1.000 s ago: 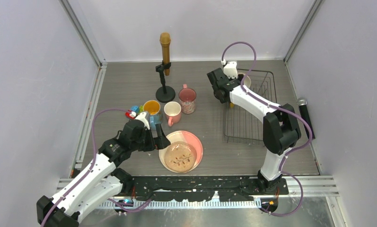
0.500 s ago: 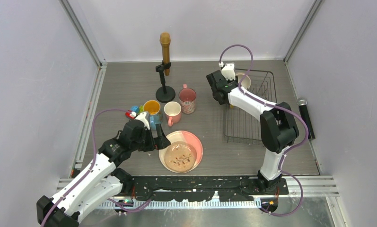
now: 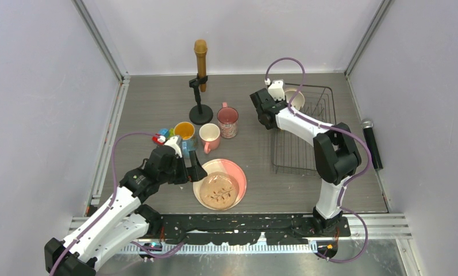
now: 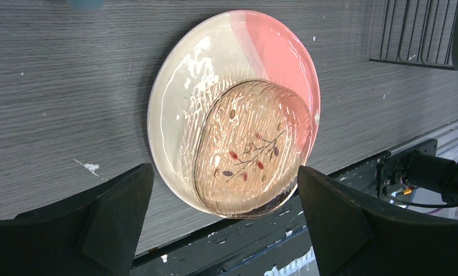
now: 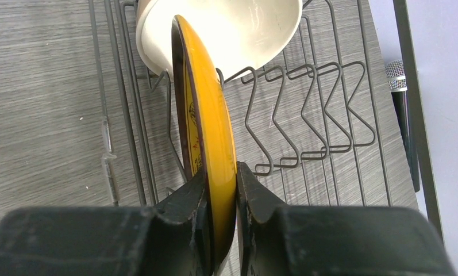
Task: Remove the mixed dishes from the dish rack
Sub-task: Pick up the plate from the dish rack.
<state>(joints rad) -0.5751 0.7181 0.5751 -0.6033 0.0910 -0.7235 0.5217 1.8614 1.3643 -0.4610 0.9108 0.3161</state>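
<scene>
The black wire dish rack [image 3: 304, 137] sits on the right. My right gripper [image 3: 268, 111] is at its far left corner. In the right wrist view it [image 5: 218, 184] is shut on the rim of the small yellow dark-patterned plate [image 5: 206, 115], which stands on edge between the wires [image 5: 307, 115]. The white bowl [image 5: 238, 34] leans right behind the plate and also shows in the top view [image 3: 296, 98]. My left gripper [image 3: 195, 171] is open and empty beside the large pink-cream plate [image 3: 238, 175], which lies flat [image 4: 180, 115] with a smaller brown leaf-motif dish on it. The orange mug [image 3: 184, 131], pink mug [image 3: 209, 137] and pink patterned mug [image 3: 227, 121] stand on the table.
A microphone stand [image 3: 200, 86] with a brown microphone stands behind the mugs. Small toy blocks [image 3: 163, 135] lie left of the orange mug. A black microphone [image 3: 372, 142] lies right of the rack. The table's black front rail [image 4: 341, 190] runs close to the big plate.
My right wrist has shifted slightly at the rack's far left corner, and more of the white bowl shows. My left arm and the big plate have not moved.
</scene>
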